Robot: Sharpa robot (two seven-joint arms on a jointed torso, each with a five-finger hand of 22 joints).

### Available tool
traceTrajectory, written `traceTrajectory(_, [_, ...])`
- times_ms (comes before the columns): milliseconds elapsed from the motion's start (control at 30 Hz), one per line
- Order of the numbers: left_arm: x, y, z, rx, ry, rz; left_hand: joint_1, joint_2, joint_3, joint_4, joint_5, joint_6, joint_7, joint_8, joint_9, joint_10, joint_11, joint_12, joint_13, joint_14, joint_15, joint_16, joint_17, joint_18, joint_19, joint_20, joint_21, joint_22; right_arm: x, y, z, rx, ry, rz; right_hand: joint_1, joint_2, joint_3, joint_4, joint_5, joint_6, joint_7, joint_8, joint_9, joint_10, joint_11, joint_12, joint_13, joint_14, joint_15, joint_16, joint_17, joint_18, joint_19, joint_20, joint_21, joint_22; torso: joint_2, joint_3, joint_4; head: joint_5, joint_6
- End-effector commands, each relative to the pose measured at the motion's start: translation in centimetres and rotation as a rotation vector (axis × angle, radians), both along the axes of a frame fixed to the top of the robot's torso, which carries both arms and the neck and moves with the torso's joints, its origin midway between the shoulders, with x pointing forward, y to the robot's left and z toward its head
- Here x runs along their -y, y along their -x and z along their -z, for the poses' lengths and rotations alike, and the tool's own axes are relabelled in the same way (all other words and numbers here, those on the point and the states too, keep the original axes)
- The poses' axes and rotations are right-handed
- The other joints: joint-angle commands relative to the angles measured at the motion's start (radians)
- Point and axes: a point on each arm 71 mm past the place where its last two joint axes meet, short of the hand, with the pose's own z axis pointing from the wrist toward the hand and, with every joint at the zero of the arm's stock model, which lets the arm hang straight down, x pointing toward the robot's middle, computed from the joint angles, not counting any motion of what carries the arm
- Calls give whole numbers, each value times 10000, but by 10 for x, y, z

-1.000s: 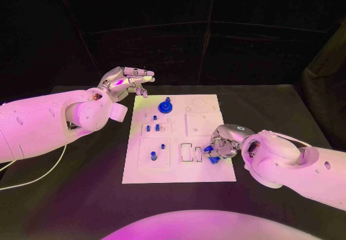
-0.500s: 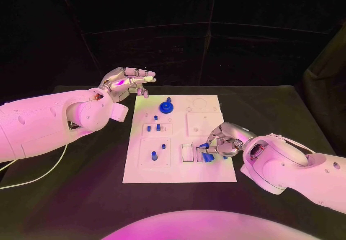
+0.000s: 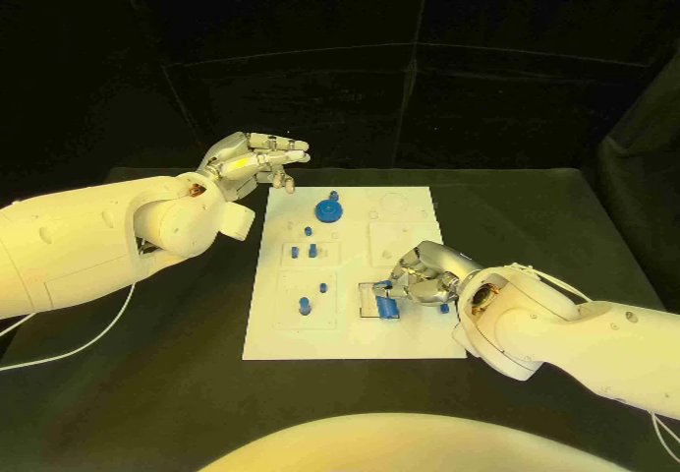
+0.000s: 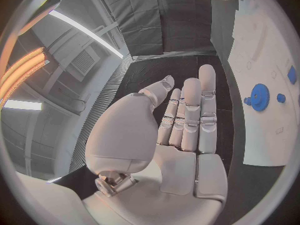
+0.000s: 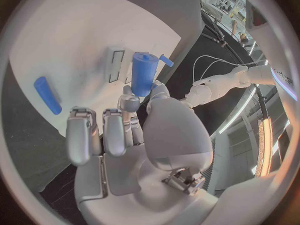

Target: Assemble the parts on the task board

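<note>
— Where is the blue cylinder (image 5: 142,74) held, and how is its long axis turned?
— It is pinched by the right robot hand (image 3: 420,281) over the task board (image 3: 411,339), beside the rectangular slots (image 3: 368,300); its axis looks about level.
— What else is seen?
— The blue gear (image 3: 329,209), small blue pegs (image 3: 302,306), a loose blue piece (image 5: 47,95). The left robot hand (image 3: 255,159) is kept open, empty, above the table (image 3: 552,216).

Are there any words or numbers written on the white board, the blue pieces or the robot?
No readable text: none in any view.
The task board shows outlines and holes, but no letters or numbers.
The blue gear and the blue cylinder pinched by the right robot hand are plain.
The left robot hand and both white arms carry no label that can be read.
</note>
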Motion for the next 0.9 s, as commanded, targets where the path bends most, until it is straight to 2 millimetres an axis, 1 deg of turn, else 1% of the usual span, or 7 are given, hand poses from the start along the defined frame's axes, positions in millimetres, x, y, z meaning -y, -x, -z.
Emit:
traceTrajectory(33, [2,0,-2,-7,97,153,-23,82,-36,42,29,-60,-25,37,-3,-35,-2,39,-14,-68,19,41,-10,135,-22,18,-45,-9,-4,-2,4,-476,195,148,-129,-14,-118,17,-133,303,-198,-47,594,45,1,-43,7,477,-51,3,-9,-200,139,-68,24,1375,12,-3,12,22,4])
traceTrajectory(333, [3,1,-2,-20,100,179,-23,82,-36,42,29,-60,-25,37,-3,-35,-2,39,-14,-68,19,41,-10,135,-22,18,-45,-9,-13,-7,6,-265,400,192,-459,-6,-435,15,-761,353,-212,-114,760,55,-3,-157,23,467,-50,-30,-41,-194,124,-66,6,1358,6,9,-10,64,-18])
traceTrajectory(400, [3,1,-2,-23,101,188,-23,82,-36,42,29,-60,-25,37,-3,-35,-2,39,-14,-68,19,41,-10,135,-22,18,-45,-9,-14,-8,7,-250,490,111,-801,-10,-662,75,-1726,345,-216,-146,824,2,4,-318,-71,456,-46,-56,-74,-184,95,-72,-22,1320,9,6,-8,65,-22])
traceTrajectory(467, [3,1,-2,-24,100,190,-23,82,-36,42,29,-60,-25,37,-3,-35,-2,39,-14,-68,19,41,-10,135,-22,18,-45,-9,-15,-9,7,-213,607,19,-1374,-70,-954,9,-3613,212,-166,-236,867,-258,39,-890,-506,421,-16,-130,-177,-149,-17,-59,-123,1177,-1,9,-7,64,-30])
traceTrajectory(500, [3,1,-2,-24,101,194,-23,82,-36,42,29,-60,-25,37,-3,-35,-2,39,-14,-68,19,41,-10,135,-22,18,-45,-9,-15,-9,8,-173,670,-21,-1496,-238,-1011,56,-3933,157,-141,-272,887,-352,66,-1093,-657,408,-4,-162,-221,-131,-69,-45,-171,1110,-8,7,-4,70,-31])
traceTrajectory(700, [3,1,-2,-27,100,196,-20,86,-46,41,30,-70,-24,45,-4,-59,2,48,-15,-76,22,46,-22,134,-21,20,-54,-19,-15,-11,7,148,953,-156,-2054,-1088,-554,92,-3967,-27,-64,-396,997,-671,134,-1788,-1159,363,56,-298,-384,-80,-218,14,-321,917,-7,20,-18,85,-34])
traceTrajectory(900, [3,1,-2,-30,101,199,-20,86,-46,41,30,-70,-24,45,-4,-59,2,48,-15,-76,22,46,-22,134,-21,20,-54,-19,-15,-10,5,409,976,-219,-2139,-1232,-342,91,-3965,-46,-56,-415,1047,-735,146,-1970,-1291,352,64,-347,-443,-66,-252,27,-361,867,-3,22,-21,65,-14])
